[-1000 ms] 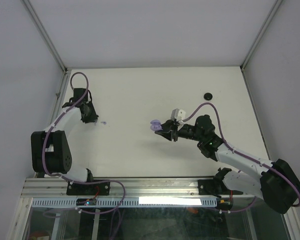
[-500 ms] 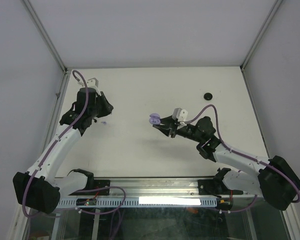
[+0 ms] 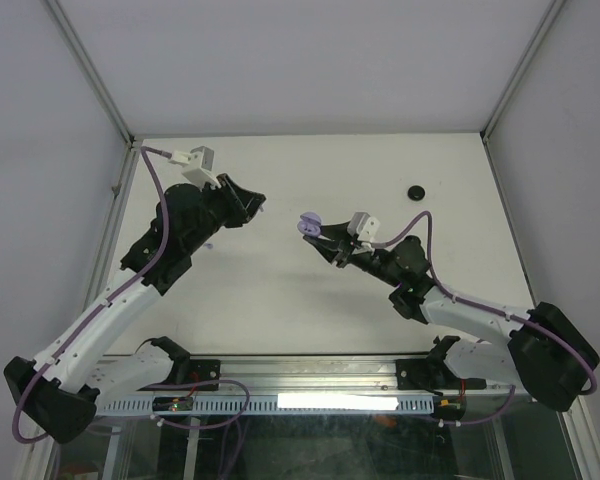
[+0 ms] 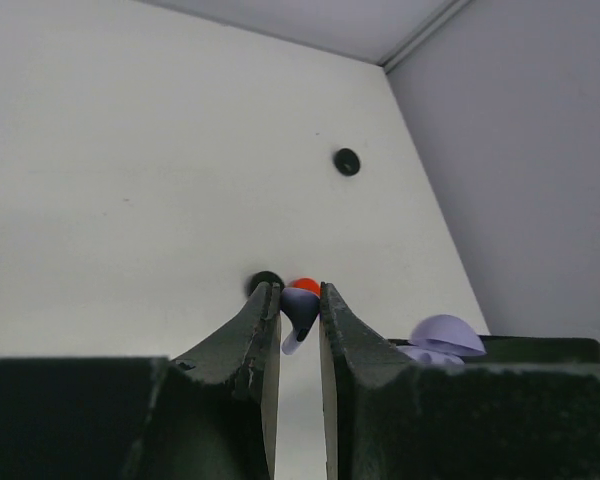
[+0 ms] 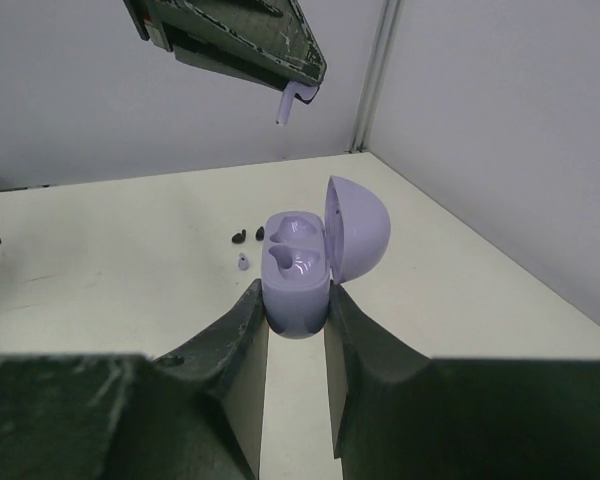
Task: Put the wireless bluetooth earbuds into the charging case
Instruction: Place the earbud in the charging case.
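Left end effector (image 4: 298, 292), pinching earbud (image 4: 298, 310), has swung centreward from tabletop (image 3: 380, 170) left edge; right end effector (image 5: 295, 295) grips open charging case (image 5: 298, 268); insertion next.

- I counted two arms: one left arm (image 3: 95, 320) and one right arm (image 3: 470, 315).
- Each carried two fingers, so four in all: the left fingers (image 4: 248, 345) and the right fingers (image 5: 230, 340).
- I counted one charging case (image 5: 298, 278), lilac, with one lid (image 5: 360, 232).
- I could be sure of only one earbud (image 4: 300, 306).
- I made out three tiny bits (image 5: 243, 262) on the surface (image 3: 280, 290), two dark and one lilac, too small to name.
- I counted two black round pieces (image 3: 416, 191) on that surface.
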Tool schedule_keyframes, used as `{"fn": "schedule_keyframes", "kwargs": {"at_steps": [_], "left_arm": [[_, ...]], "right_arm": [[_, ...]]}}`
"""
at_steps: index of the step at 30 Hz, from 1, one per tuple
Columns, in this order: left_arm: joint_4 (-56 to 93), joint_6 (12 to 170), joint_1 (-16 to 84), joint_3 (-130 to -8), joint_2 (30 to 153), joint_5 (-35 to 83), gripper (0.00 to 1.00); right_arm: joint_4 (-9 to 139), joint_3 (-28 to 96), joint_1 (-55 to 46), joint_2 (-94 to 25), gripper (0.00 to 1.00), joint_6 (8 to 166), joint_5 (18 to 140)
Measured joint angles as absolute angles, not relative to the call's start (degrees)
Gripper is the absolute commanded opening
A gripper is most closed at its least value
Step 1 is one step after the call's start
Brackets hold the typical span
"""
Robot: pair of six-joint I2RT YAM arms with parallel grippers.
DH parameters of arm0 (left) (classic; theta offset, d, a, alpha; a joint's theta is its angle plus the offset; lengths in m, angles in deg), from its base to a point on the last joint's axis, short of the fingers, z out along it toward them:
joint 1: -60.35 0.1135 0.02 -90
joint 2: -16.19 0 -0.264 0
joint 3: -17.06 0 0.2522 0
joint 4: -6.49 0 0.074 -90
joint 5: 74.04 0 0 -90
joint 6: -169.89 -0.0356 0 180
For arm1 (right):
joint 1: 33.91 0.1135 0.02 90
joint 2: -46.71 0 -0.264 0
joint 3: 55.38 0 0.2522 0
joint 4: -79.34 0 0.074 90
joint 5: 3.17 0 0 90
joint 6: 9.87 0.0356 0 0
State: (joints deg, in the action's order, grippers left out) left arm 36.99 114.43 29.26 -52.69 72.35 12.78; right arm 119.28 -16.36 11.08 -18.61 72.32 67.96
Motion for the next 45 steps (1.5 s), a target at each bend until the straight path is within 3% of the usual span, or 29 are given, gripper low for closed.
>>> {"fn": "schedule_keyframes", "kwargs": {"at_steps": [21, 45], "left_arm": [[19.9, 114.65, 6.13, -52.03, 77.36, -8.16, 0.0], [10.52, 105.01, -1.23, -52.71, 83.72, -18.7, 0.0]], "right_arm": [[129.72, -17.21, 12.52, -20.97, 0.0, 72.71, 80.59], [132.21, -19.16, 14.69, -20.95, 0.0, 69.74, 86.84]]}}
